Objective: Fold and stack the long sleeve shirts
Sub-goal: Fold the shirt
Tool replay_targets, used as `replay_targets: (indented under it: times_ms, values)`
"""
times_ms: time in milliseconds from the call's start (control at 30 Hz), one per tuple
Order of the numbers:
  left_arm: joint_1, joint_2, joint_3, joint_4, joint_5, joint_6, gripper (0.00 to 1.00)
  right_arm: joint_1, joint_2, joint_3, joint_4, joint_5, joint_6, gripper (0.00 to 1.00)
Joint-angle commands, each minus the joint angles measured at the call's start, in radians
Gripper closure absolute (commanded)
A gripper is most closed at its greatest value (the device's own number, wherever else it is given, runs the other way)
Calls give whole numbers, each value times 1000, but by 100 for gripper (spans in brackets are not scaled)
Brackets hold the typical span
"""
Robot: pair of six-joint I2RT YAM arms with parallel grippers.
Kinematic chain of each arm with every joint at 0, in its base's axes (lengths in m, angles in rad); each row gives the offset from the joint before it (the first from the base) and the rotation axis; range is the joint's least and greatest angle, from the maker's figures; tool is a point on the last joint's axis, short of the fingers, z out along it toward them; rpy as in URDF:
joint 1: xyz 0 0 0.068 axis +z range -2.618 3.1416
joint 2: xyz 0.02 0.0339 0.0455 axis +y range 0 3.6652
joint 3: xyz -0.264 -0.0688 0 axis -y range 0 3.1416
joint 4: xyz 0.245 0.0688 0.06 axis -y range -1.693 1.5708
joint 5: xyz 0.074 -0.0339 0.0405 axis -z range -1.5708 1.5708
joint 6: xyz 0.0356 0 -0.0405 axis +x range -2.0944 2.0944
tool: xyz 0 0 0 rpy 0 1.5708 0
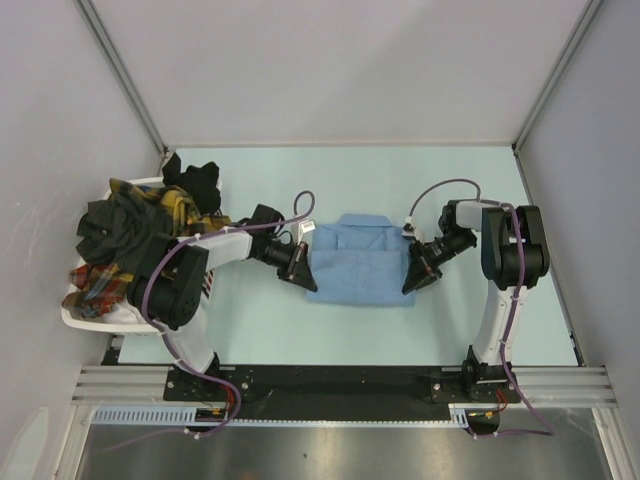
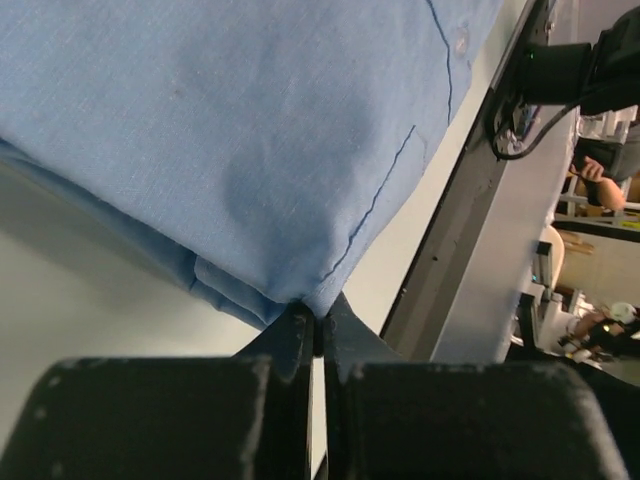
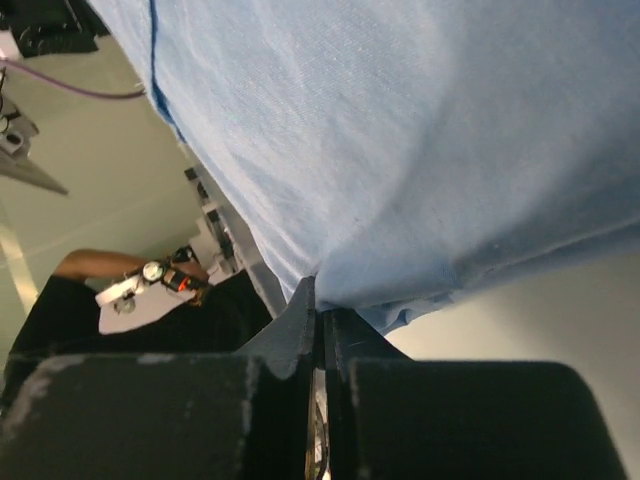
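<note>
A light blue shirt (image 1: 358,262) lies folded into a rectangle at the middle of the table, collar toward the far side. My left gripper (image 1: 303,281) is shut on the shirt's near left edge, and the left wrist view shows blue cloth (image 2: 250,150) pinched at the tips of my left gripper (image 2: 318,312). My right gripper (image 1: 410,285) is shut on the near right edge; in the right wrist view the cloth (image 3: 420,150) bunches into my right gripper (image 3: 320,300). Dark green-black, yellow plaid and red plaid shirts (image 1: 130,225) are heaped in the basket at left.
A white slatted basket (image 1: 75,310) stands at the table's left edge, beside the left arm. Grey walls enclose the far, left and right sides. A black rail (image 1: 340,380) runs along the near edge under both arm bases.
</note>
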Motion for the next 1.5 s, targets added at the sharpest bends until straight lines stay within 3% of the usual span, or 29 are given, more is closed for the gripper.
replay_targets:
  times_ms: [0, 100, 133, 233, 400, 567, 633, 800, 1033, 1133, 1267, 1467]
  values:
    - [0, -68, -27, -83, 24, 12, 100, -16, -33, -12, -113, 63, -103, 81]
    - [1, -102, -15, -94, -14, 38, 66, -42, -37, 15, -120, 84, -127, 57]
    - [3, -111, -4, -105, -15, 72, 51, -72, -34, 32, -139, 92, -149, 54]
    - [15, -152, 67, -161, -28, 213, 45, -106, -20, 150, -241, 95, -227, 52]
    - [-9, -108, 282, -252, -149, 508, 45, -115, 48, 434, -278, 15, -157, 55]
    - [-72, 146, 599, -457, -271, 742, 48, -56, 162, 684, -106, -9, 24, 59]
    - [-80, 199, 660, -490, -267, 803, 48, -7, 205, 748, -42, 1, 101, 59]
    - [-128, 288, 700, -505, -273, 934, 43, 87, 269, 828, 139, 85, 187, 58]
    - [-166, 365, 727, -548, -269, 960, 43, 151, 319, 859, 274, 109, 247, 56]
    - [-171, 372, 712, -543, -266, 953, 48, 162, 322, 841, 317, 121, 255, 56]
    - [-171, 363, 714, -525, -256, 923, 72, 165, 323, 819, 379, 139, 276, 57]
    - [-171, 317, 714, -488, -256, 867, 94, 159, 334, 801, 436, 162, 290, 60]
